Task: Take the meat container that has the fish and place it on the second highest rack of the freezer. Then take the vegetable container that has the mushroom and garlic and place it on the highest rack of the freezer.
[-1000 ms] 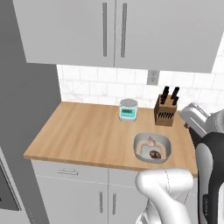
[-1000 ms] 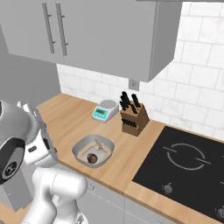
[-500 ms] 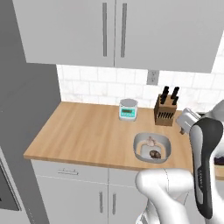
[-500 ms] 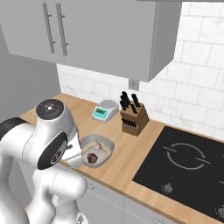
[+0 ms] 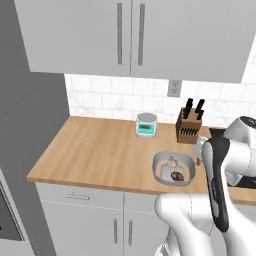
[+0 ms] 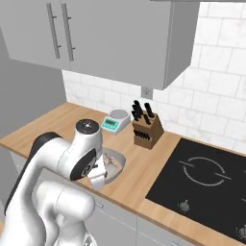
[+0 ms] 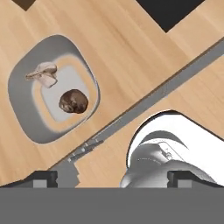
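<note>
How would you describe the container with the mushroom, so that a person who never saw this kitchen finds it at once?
On the wooden counter, look near the front edge, in front of the knife block and the small scale. There sits a shallow grey tray. It alone holds food: a dark brown mushroom beside a pale garlic bulb.

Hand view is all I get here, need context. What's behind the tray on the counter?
Observer: A scale by the wall, behind the tray and a little to its left.
Operator: Anything else back there?
Observer: A knife block, right of the scale, also by the wall.
Operator: And that black corner I see?
Observer: A cooktop, set in the counter right of the knife block.
</note>
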Robot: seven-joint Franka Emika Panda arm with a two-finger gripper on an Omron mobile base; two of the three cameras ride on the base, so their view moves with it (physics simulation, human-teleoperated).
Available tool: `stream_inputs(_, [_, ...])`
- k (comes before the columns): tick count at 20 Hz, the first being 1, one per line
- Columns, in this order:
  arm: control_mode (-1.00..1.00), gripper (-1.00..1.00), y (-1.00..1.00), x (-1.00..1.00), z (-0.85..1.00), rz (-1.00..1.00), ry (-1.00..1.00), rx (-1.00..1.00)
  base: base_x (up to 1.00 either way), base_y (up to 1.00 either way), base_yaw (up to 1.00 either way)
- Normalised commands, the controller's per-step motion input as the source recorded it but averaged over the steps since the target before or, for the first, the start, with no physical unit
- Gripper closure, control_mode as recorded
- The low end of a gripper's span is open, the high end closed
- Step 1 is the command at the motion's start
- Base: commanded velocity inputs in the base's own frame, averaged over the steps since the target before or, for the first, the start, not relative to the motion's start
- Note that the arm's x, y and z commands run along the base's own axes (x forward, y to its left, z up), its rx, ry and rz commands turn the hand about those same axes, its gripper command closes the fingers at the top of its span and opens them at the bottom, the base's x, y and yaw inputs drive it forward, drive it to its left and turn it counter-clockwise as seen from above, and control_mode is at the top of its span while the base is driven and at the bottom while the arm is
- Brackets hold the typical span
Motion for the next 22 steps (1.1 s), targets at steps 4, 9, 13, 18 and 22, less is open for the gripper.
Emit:
stream_inputs(4, [-1.0, -1.0, 0.0, 0.77, -0.73, 0.0, 0.29, 0.03, 0.0, 0.0, 0.0])
stream_inputs(9, [-1.0, -1.0, -0.24, 0.13, -0.6, 0.04, 0.03, 0.04, 0.0, 0.0, 0.0])
stream_inputs(13, [-1.0, -1.0, -0.27, 0.22, -0.29, 0.04, 0.0, 0.05, 0.0, 0.0, 0.0])
stream_inputs(18, [-1.0, -1.0, -0.08, 0.48, -0.26, 0.02, 0.0, 0.01, 0.0, 0.0, 0.0])
stream_inputs(22, [-1.0, -1.0, 0.0, 0.5, -0.2, 0.0, 0.04, 0.0, 0.0, 0.0, 0.0])
